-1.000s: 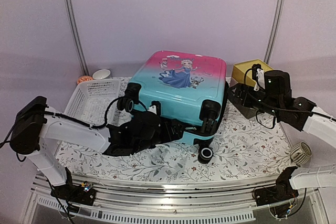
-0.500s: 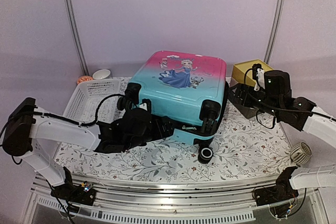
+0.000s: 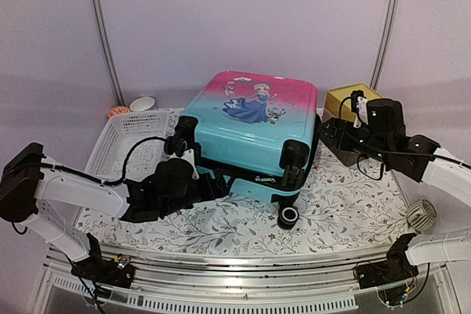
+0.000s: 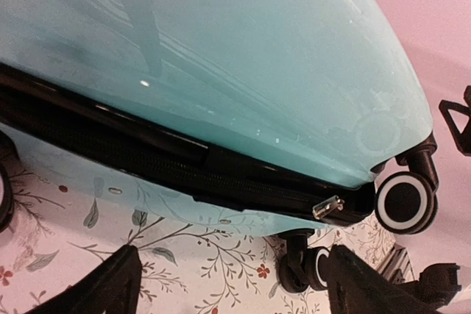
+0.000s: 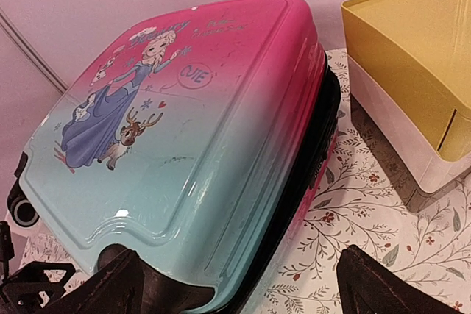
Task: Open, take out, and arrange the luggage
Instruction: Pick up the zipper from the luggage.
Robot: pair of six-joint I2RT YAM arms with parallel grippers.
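Leftward goes the left arm since a second ago, its black two-finger left gripper (image 3: 218, 184) drawn away along the black zipper band from the middle of the near side toward the near left corner. From the overhead camera, the small hard-shell suitcase with a pink-to-turquoise gradient and a cartoon princess print (image 3: 250, 123) lies flat in the middle of the white floral tablecloth (image 3: 338, 204), print upward, wheels toward the arms, its two halves together. A white perforated plastic basket (image 3: 121, 141) sits just beside it on the left and a yellow-topped small box (image 3: 353, 97) just beside it on the right, where the black right gripper (image 3: 330, 132) hangs between box and suitcase. Through the left wrist camera, the left gripper (image 4: 235, 290) stands with its fingers (image 4: 103, 292) spread wide and nothing between them, low over the cloth (image 4: 184, 270) and facing the turquoise shell (image 4: 221, 56); a silver zipper pull (image 4: 327, 206) sits on the band near a black-and-white corner wheel (image 4: 407, 204). Through the right wrist camera, the right gripper (image 5: 243, 292) is likewise spread wide and empty, above the suitcase's (image 5: 184, 130) side edge, with the yellow-topped box (image 5: 412, 49) to its right on the cloth (image 5: 353, 218).
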